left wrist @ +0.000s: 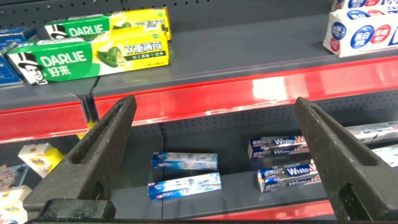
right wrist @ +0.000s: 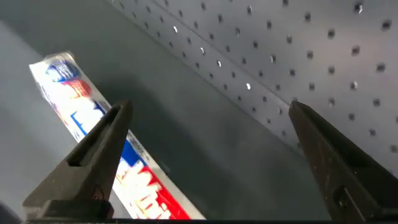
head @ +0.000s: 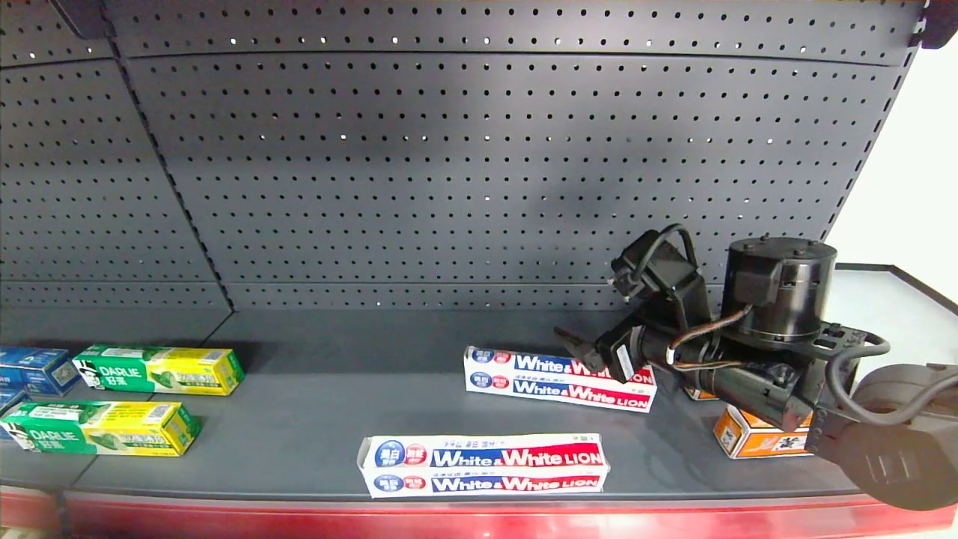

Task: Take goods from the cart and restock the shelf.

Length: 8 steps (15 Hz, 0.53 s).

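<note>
The shelf (head: 314, 389) is partly filled. I think the job is about in the middle, since a lot of bare shelf is left. Two white boxes lie on it: one in the middle of the frame (head: 557, 378) and one at the lower middle, near the front edge (head: 483, 464).

The right gripper (head: 578, 343) is at the right end of the middle white box. Its fingers are wide apart and hold nothing. So that box looks put down, and I think the next thing is to get more goods from the cart.

The left gripper (left wrist: 214, 102) is down low in front of the shelves. Its fingers are wide apart too, with nothing in them.

Count on this shelf:
- White boxes: two.
- Green boxes: two, at the lower left (head: 161, 368) (head: 101, 428).
- Blue boxes: one at the far left (head: 34, 368), and a bit of another below it.
- Orange boxes: one at the lower right (head: 752, 438). There may be one more behind the arm, but I cannot tell.
</note>
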Available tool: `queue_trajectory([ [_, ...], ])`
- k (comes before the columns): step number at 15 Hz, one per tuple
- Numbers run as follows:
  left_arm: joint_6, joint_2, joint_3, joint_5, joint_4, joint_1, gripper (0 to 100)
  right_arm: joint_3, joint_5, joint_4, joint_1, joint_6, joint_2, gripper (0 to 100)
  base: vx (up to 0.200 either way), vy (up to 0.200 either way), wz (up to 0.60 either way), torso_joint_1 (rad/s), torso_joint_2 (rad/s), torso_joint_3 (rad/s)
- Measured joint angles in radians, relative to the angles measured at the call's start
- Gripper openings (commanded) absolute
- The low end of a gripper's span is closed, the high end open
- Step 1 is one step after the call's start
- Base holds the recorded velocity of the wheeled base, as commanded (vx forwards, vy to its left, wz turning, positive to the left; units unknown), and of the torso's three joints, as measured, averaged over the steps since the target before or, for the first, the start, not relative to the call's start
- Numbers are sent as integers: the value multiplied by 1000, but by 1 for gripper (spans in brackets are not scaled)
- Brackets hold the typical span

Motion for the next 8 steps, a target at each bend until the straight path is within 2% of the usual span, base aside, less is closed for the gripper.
queue_trajectory([
  [8, 0, 0, 0, 0, 0, 0, 100, 25, 0, -7, -2, -89, -6, 100, 0, 0, 0, 0, 0, 0],
])
